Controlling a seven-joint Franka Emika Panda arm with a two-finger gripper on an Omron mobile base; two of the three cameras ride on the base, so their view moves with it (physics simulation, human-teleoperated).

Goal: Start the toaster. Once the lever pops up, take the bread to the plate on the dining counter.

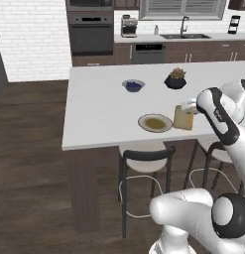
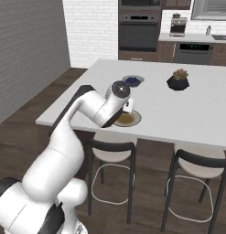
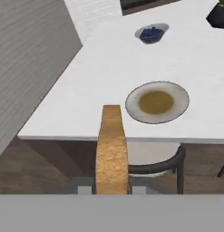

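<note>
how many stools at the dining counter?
2. One stool sits tucked under the dining counter edge just below the plate; the other stool stands beside it, farther from the arm's base. More could be hidden on the counter's far side.

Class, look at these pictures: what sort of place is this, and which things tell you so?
A home kitchen, most likely: a built-in oven, a sink in the worktop, and a white dining counter with stools.

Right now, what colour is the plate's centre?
Olive-brown, with a pale rim; the plate shows best in the hand view.
</note>
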